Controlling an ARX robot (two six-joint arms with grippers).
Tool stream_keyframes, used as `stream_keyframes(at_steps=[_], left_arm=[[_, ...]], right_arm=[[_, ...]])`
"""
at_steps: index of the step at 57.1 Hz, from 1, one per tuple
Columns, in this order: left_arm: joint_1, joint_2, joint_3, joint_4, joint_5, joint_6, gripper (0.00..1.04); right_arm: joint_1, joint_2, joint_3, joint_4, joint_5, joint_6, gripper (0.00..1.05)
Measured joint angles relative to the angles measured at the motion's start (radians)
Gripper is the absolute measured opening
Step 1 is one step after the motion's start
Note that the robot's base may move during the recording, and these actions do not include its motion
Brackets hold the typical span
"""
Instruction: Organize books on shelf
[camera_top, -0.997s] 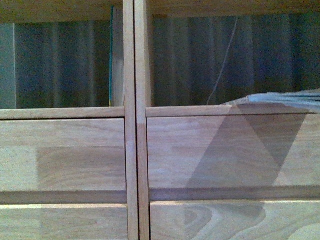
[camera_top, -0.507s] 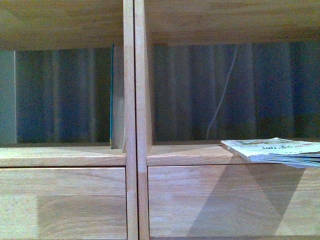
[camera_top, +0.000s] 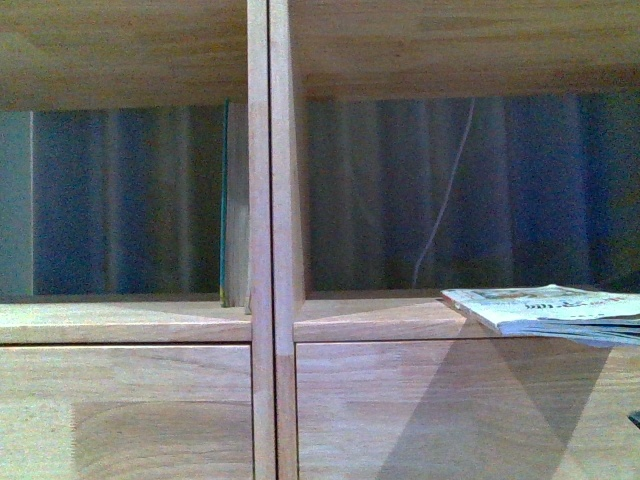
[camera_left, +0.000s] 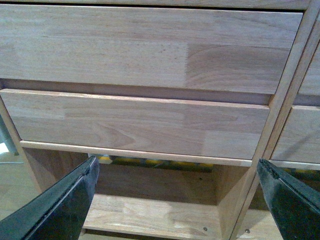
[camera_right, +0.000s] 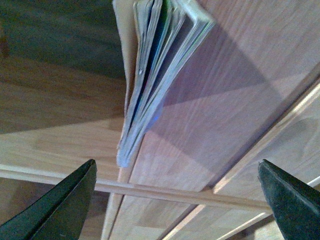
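Observation:
The light-brown wood shelf (camera_top: 260, 300) fills the front view, with a central divider and two open cubbies. A thin teal-edged book (camera_top: 225, 200) stands upright against the divider in the left cubby. A floppy whitish paperback (camera_top: 545, 308) lies flat on the right cubby's ledge, overhanging its front edge. It also shows in the right wrist view (camera_right: 155, 75), seen from below. My right gripper (camera_right: 177, 200) is open and empty beneath the paperback. My left gripper (camera_left: 177, 200) is open and empty facing the shelf's drawer fronts (camera_left: 140, 125). Only the tip of my right gripper shows in the front view.
A thin white cord (camera_top: 445, 190) hangs at the back of the right cubby before a dark curtain. Plain drawer fronts (camera_top: 130, 410) lie under both cubbies. The left wrist view shows a low open cubby (camera_left: 150, 210) under the drawers.
The front view has risen: the cubbies and paperback sit lower in frame and the upper shelf board has come into view. The paperback and teal-edged book keep their places.

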Motion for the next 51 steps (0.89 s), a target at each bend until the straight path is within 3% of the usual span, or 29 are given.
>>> stream_keyframes(at_steps=[14, 44, 51], left_arm=[[0.000, 0.000, 0.000, 0.000, 0.000, 0.000, 0.97], [0.000, 0.000, 0.000, 0.000, 0.000, 0.000, 0.97], [0.000, 0.000, 0.000, 0.000, 0.000, 0.000, 0.97]], right_arm=[[0.026, 0.137, 0.113, -0.028, 0.117, 0.049, 0.98], [0.013, 0.239, 0.307, -0.143, 0.201, 0.054, 0.97], [0.020, 0.238, 0.328, -0.182, 0.229, 0.033, 0.82]])
